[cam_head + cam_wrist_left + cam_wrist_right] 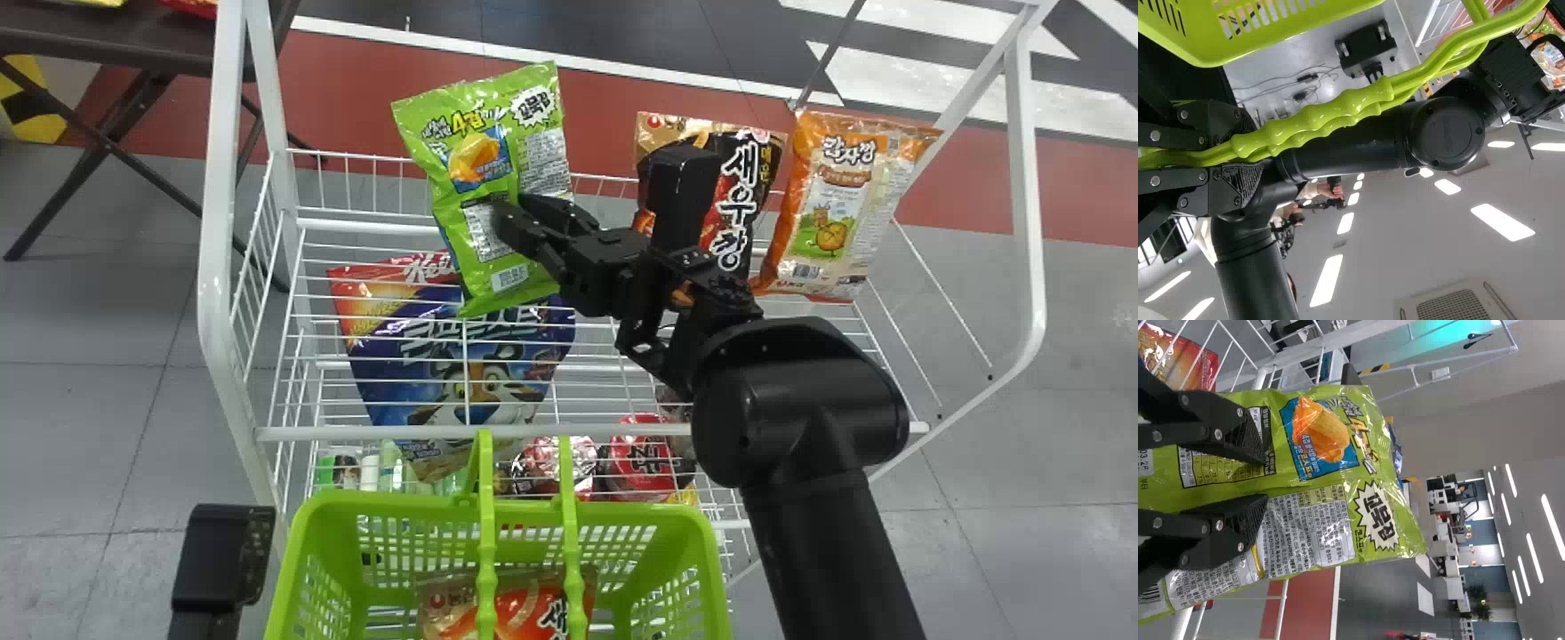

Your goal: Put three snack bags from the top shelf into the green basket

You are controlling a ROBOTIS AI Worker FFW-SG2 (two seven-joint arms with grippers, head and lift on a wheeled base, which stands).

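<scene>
Ok, 2 right fingers spread at green bag; likely light, slippery, crushable, so grip it mid-body, gently. Left fingers pinch basket handles.

The head view looks forward and steeply down from above, over the basket at its bottom edge to the rack and the floor beyond. The left wrist view, upside down, sits close to the handles and faces up past them to the ceiling; it shares basket and handles with the head view. The right wrist view, sideways, faces the green bag close up and the far room behind; it shares bag and rack with the head view.
</scene>
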